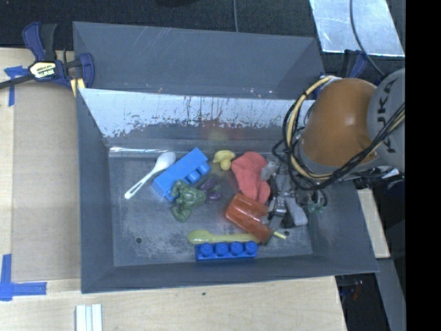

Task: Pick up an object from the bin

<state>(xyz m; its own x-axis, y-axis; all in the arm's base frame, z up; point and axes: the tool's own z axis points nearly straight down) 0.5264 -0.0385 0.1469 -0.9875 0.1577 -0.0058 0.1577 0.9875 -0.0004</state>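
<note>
My gripper (280,202) is low in the right part of the bin, under the arm's orange dome. It stands against the right end of an orange-red block (243,214) that lies tilted on the bin floor. A pink, soft-looking lump (249,174) lies just left of and behind the gripper. A small yellow piece (222,158) sits left of the pink lump. In front of the orange-red block lie a yellow-green spoon (213,237) and a long blue studded brick (226,249).
Further left lie a green figure (187,199), a wide blue brick (182,172) and a white spoon (147,176). The bin's sloping right wall is close to the right of the gripper. Cables hang round the wrist.
</note>
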